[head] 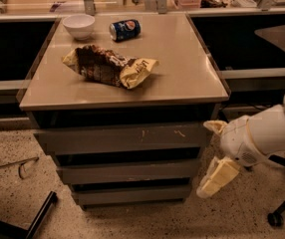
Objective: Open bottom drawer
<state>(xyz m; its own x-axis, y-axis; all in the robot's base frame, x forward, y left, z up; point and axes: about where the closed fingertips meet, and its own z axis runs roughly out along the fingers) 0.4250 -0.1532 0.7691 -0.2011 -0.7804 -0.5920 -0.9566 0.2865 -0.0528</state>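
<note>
bottom drawer [132, 195] sits shut; gripper [210, 159] hangs just right of it, slightly higher, jaws wide and empty. with no handle, they may slip off, or hook the middle drawer [127, 172] above it.

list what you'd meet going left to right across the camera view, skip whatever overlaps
bowl → can → end effector, low on the right, just beside the bottom drawer
</note>
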